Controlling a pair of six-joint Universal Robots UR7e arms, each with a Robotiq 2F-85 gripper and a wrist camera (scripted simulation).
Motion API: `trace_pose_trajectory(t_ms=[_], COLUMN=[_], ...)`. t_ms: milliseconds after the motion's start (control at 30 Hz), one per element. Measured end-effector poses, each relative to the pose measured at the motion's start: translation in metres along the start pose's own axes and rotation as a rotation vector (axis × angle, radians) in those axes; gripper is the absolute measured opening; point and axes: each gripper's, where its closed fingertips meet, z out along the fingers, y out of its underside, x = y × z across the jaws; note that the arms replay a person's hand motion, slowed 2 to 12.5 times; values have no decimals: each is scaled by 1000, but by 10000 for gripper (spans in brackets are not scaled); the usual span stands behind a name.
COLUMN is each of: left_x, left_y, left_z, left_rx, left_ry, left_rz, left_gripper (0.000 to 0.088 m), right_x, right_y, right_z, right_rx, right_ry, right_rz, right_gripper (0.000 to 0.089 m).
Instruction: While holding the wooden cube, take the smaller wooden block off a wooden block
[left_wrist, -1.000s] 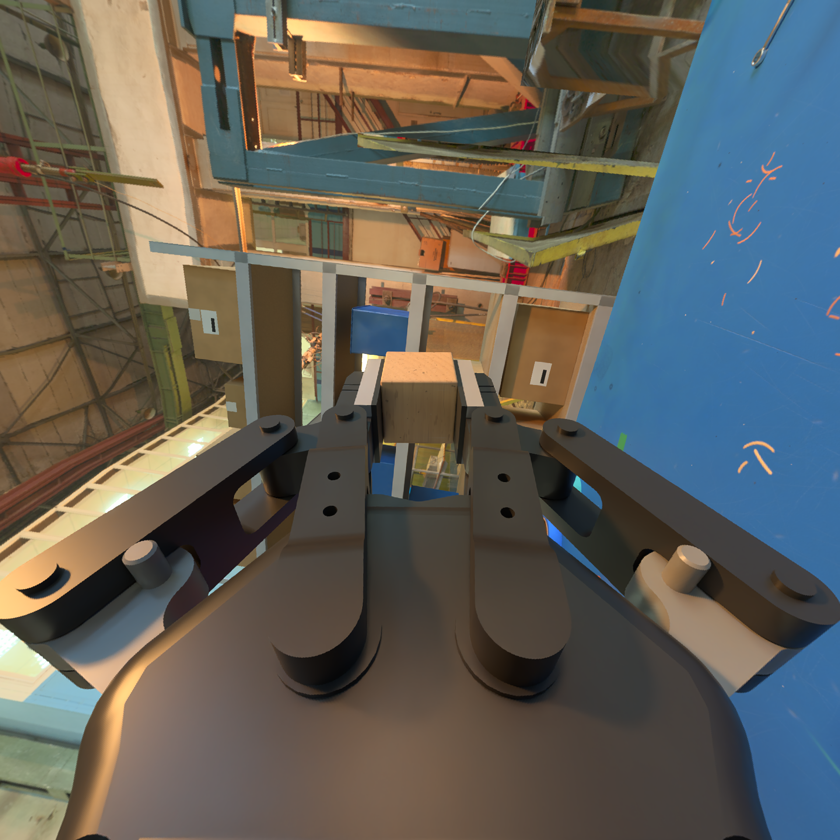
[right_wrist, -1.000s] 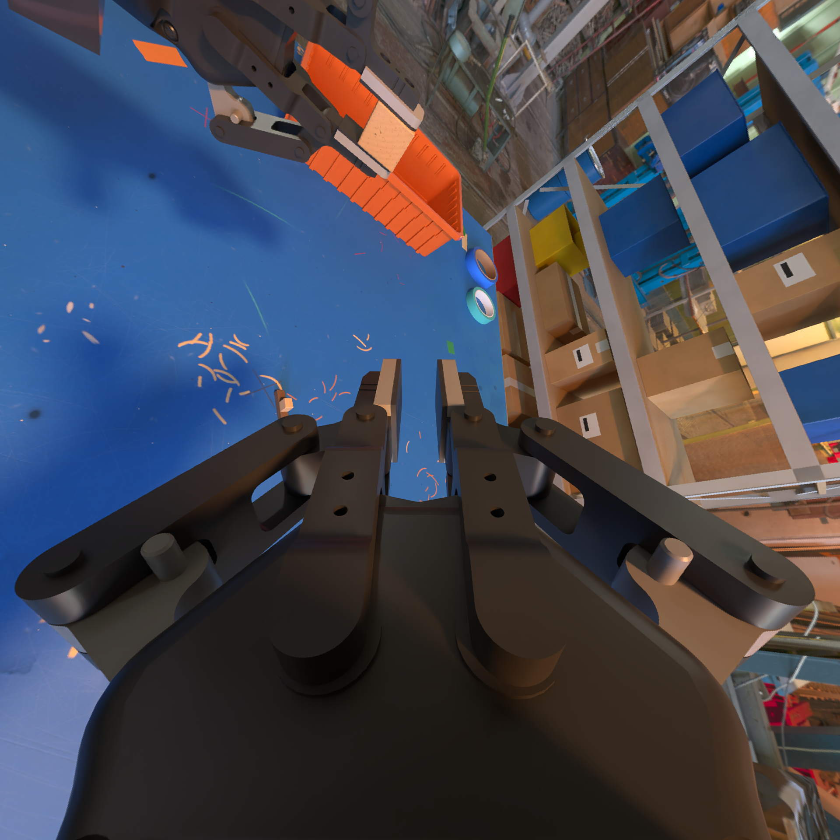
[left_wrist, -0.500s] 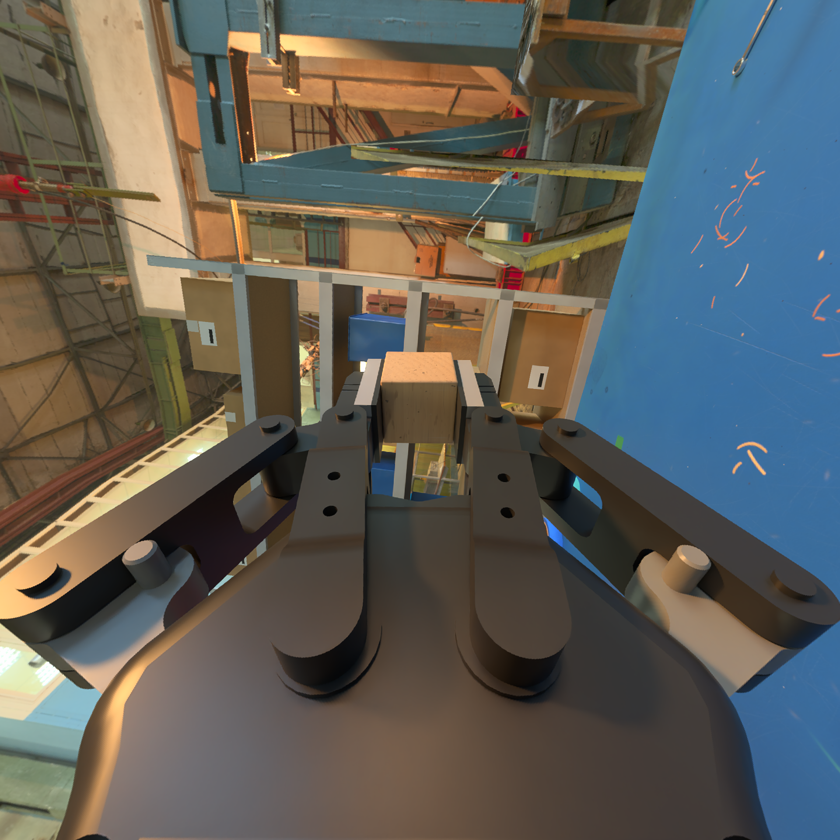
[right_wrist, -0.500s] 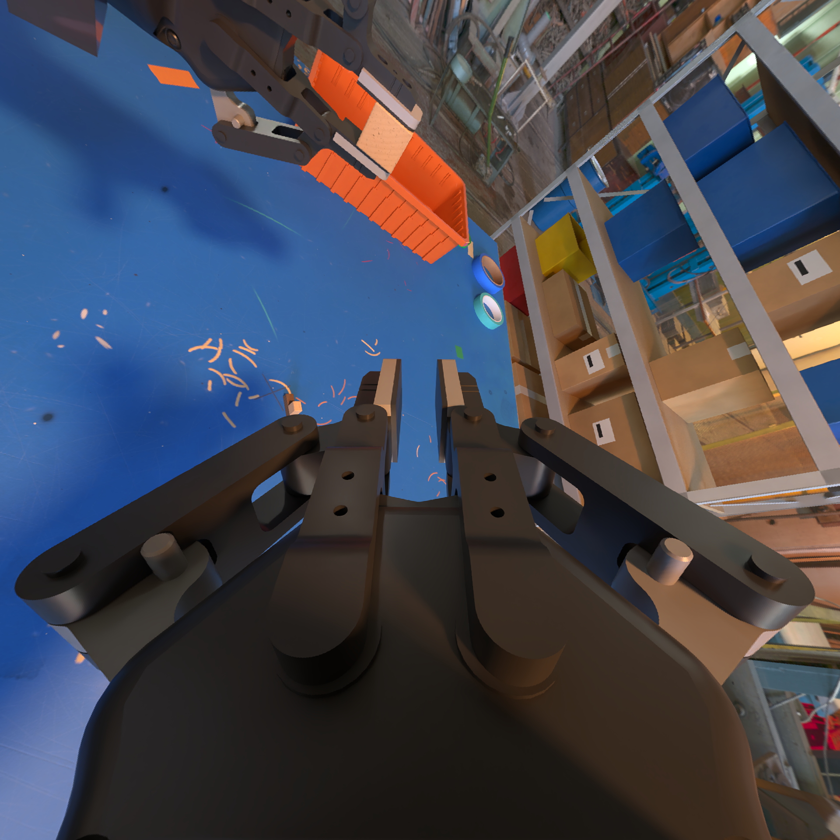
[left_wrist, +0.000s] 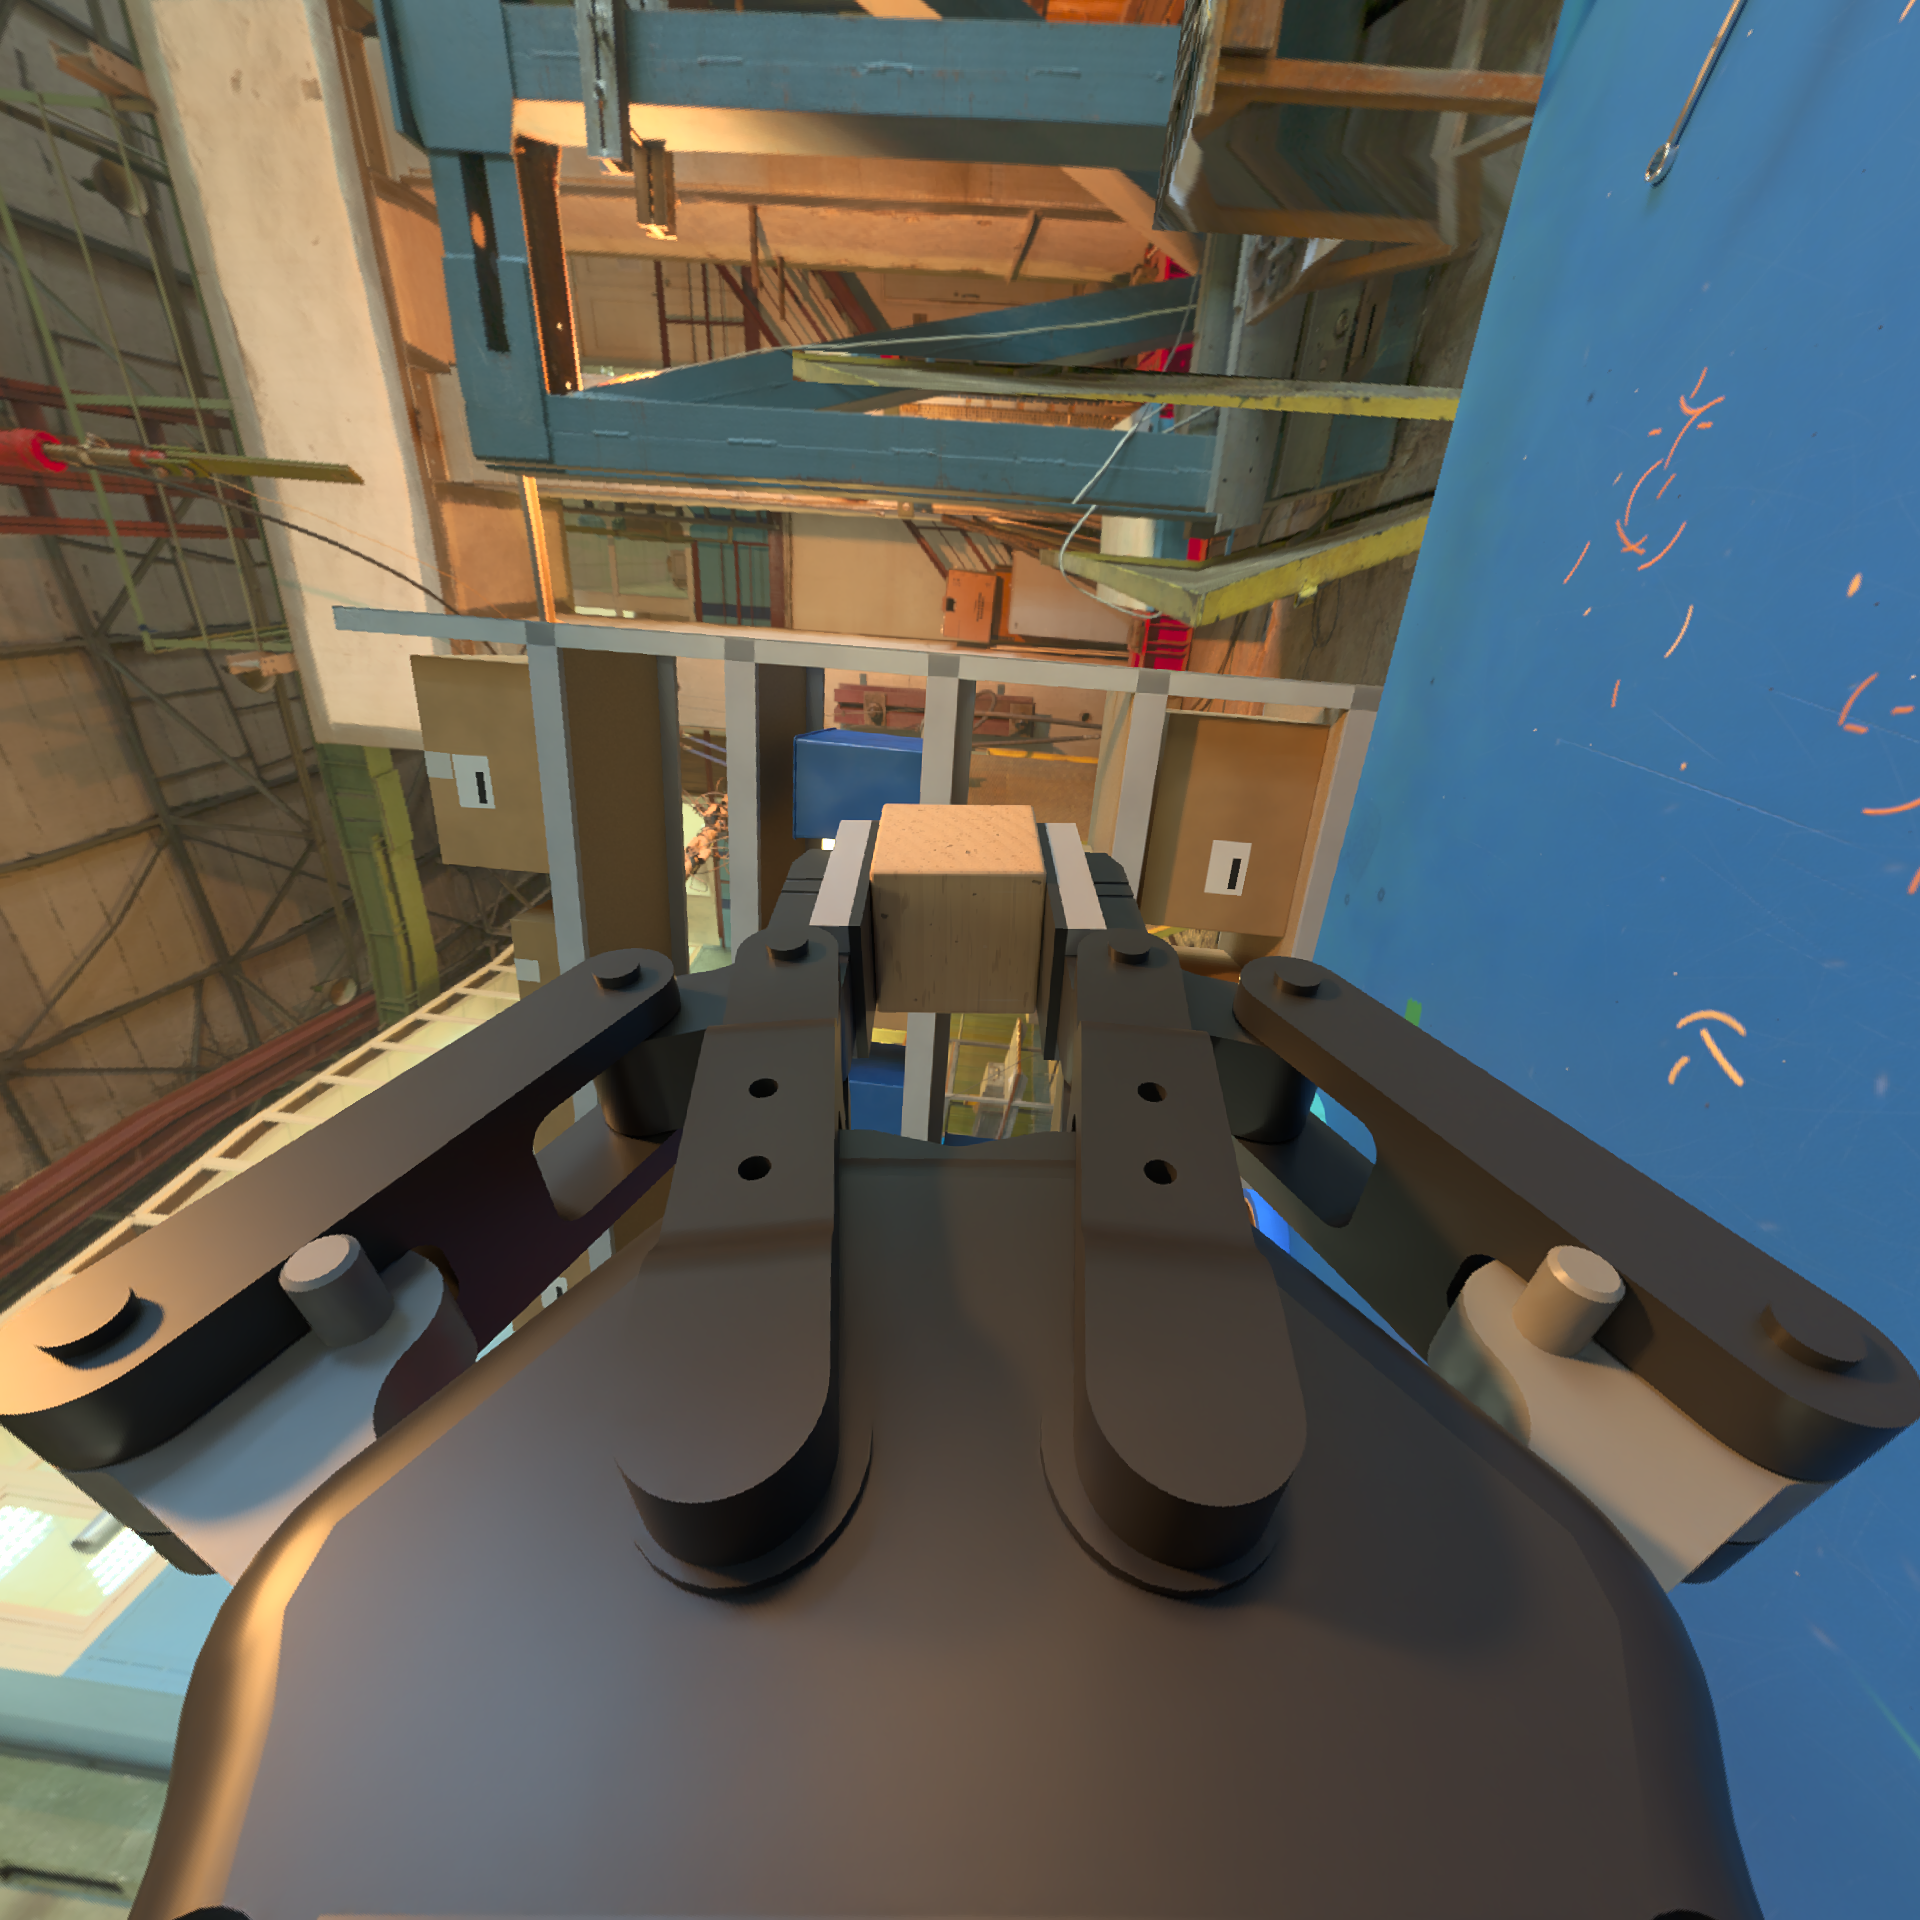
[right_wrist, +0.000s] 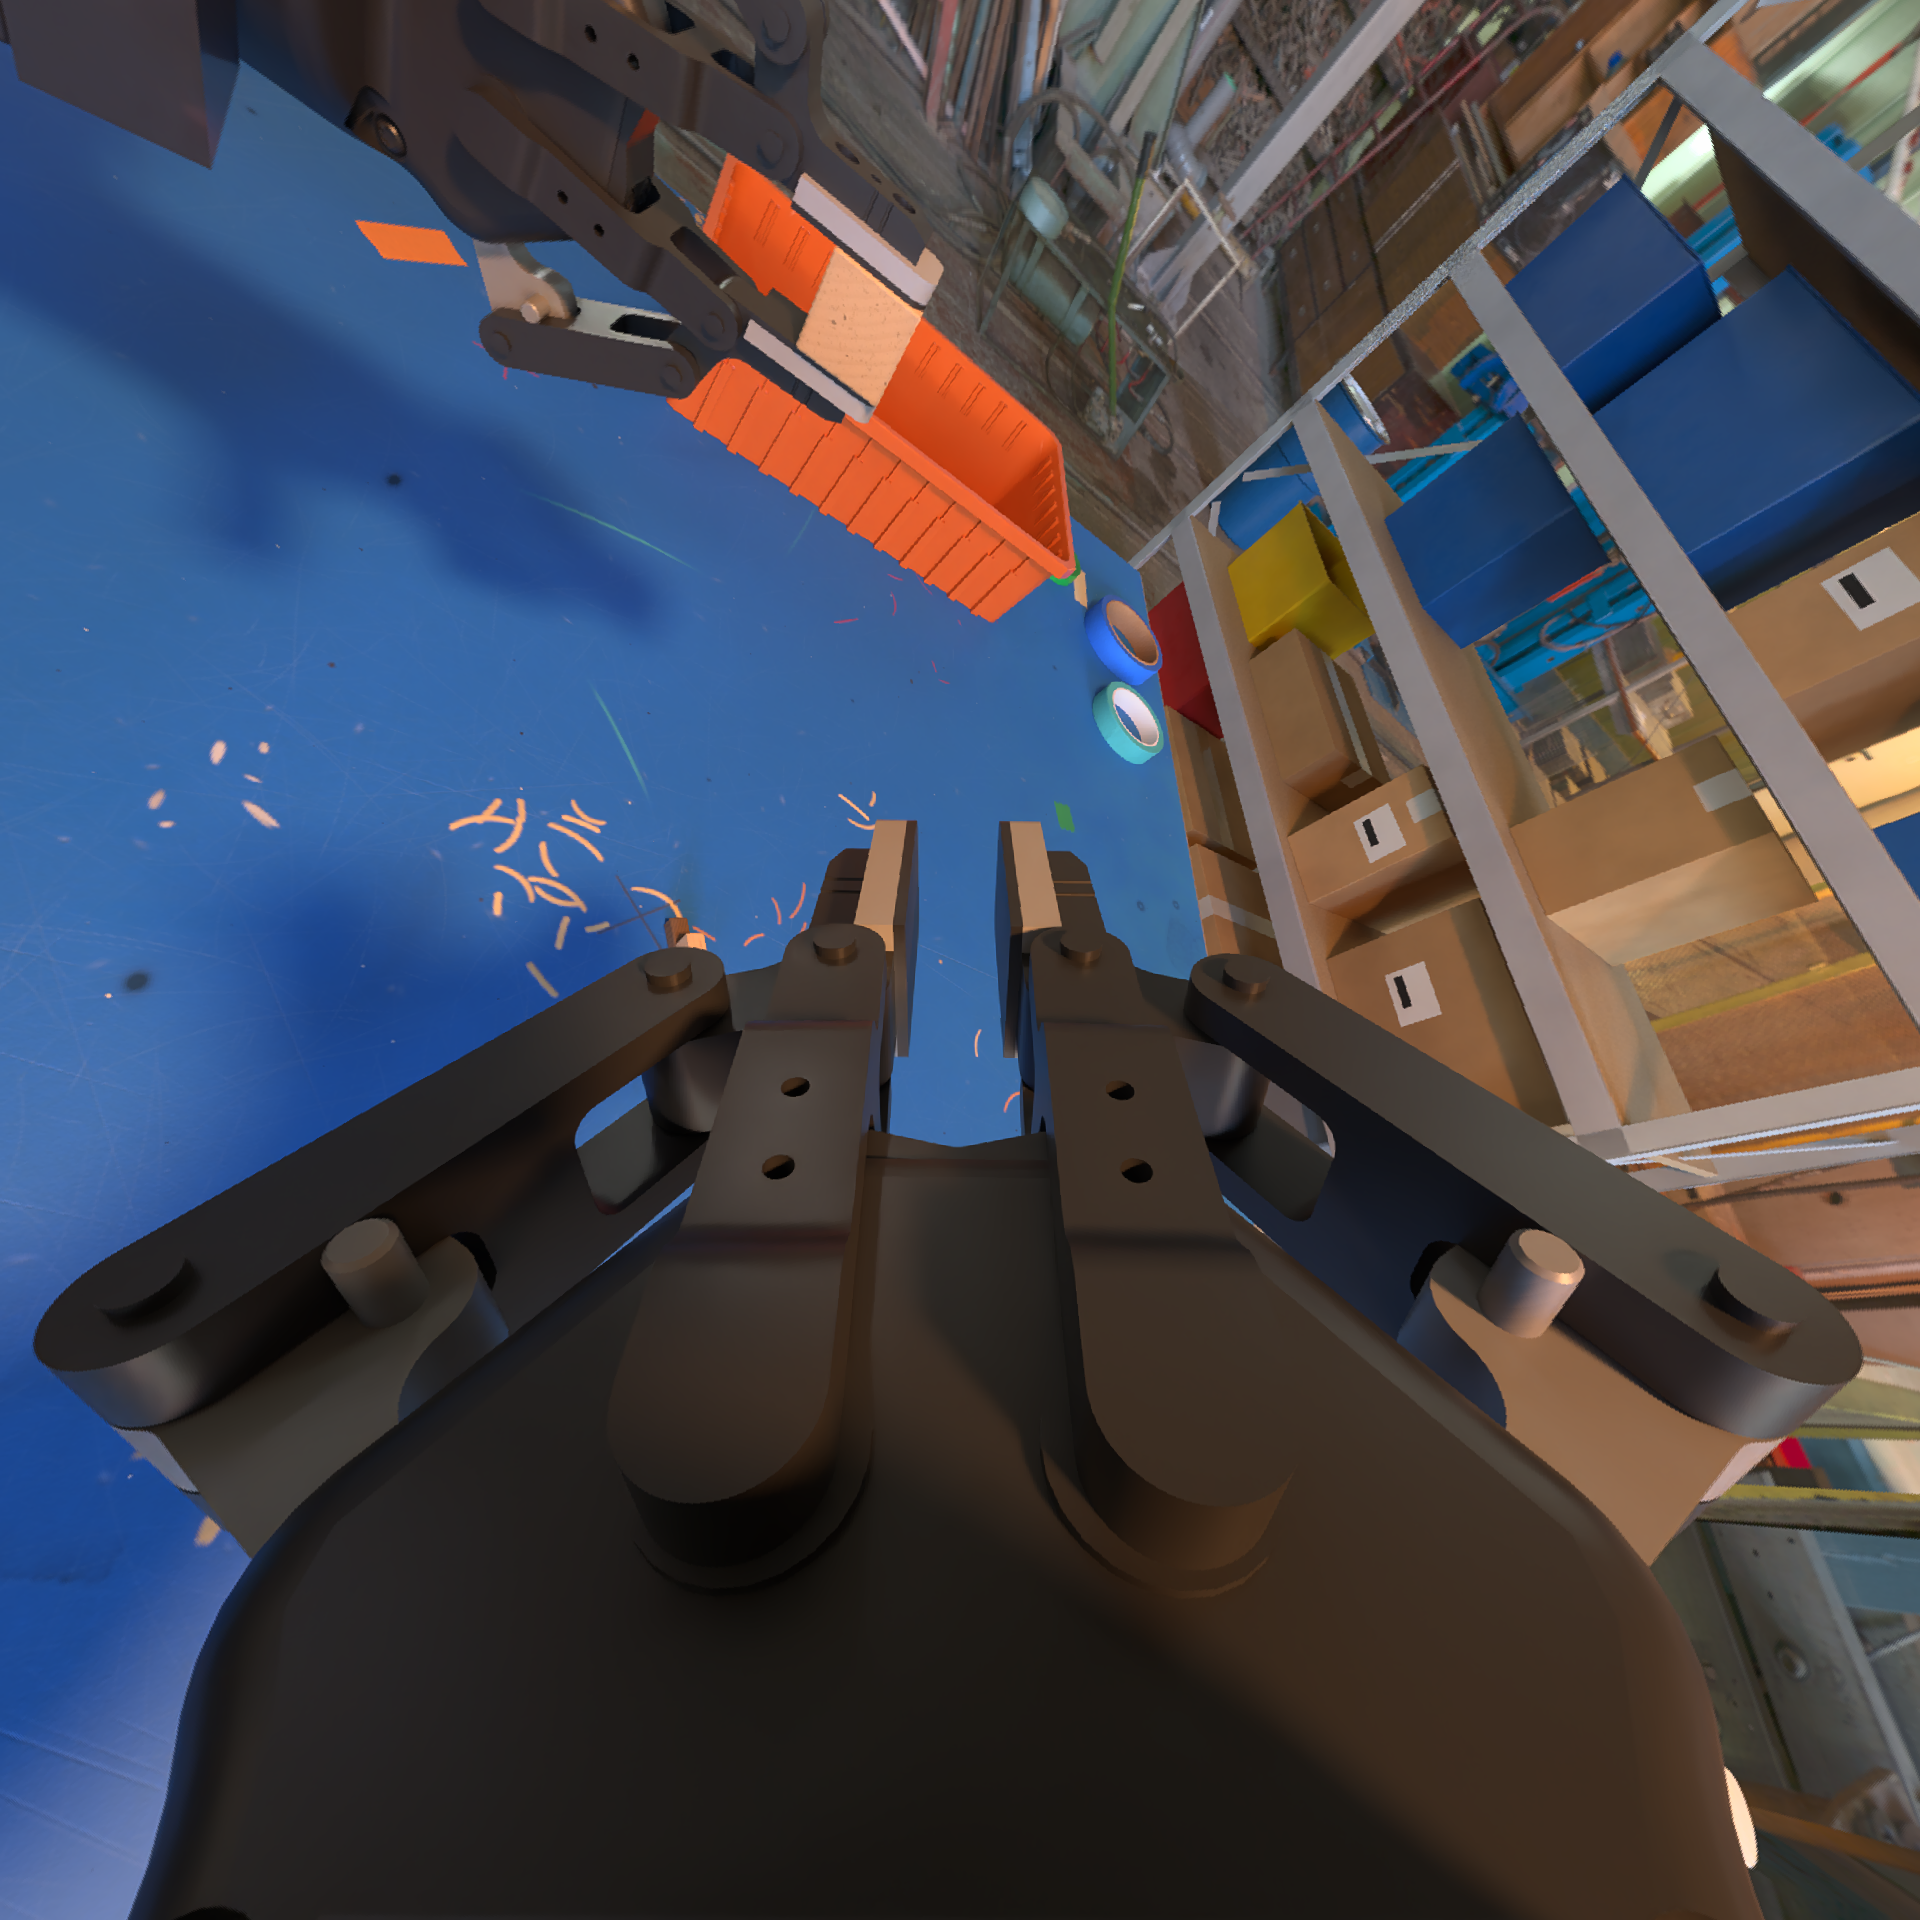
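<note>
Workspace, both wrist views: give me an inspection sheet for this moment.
Surface: blue table, scuffed, strewn with pale shavings.
Job's things: wooden cube clamped in the left end effector; stacked blocks on the table, partly hidden by the right end effector.
Clutter: orange bin; blue tape roll; teal tape roll.
Grippers: right end effector empty, fingers slightly apart above the table.
Cables: nothing seen on the table.
Surroundings: shelving with cardboard and blue boxes.

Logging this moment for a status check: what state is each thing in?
Left gripper: shut on the light wooden cube, held in the air.
Right gripper: narrowly open, empty.
Orange ribbed plastic bin: on the blue table.
Two tape rolls: beside the bin.
</note>
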Motion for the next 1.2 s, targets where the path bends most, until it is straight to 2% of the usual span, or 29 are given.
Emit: trace_pose_trajectory(t_ms=[1200], left_x=[1], left_y=[-5], left_z=[-1], left_rx=[17], left_ry=[3], left_rz=[9], left_gripper=[250], right_x=[3], right_y=[17], right_z=[-4], right_rx=[43], right_ry=[3], right_rz=[102], right_gripper=[136])
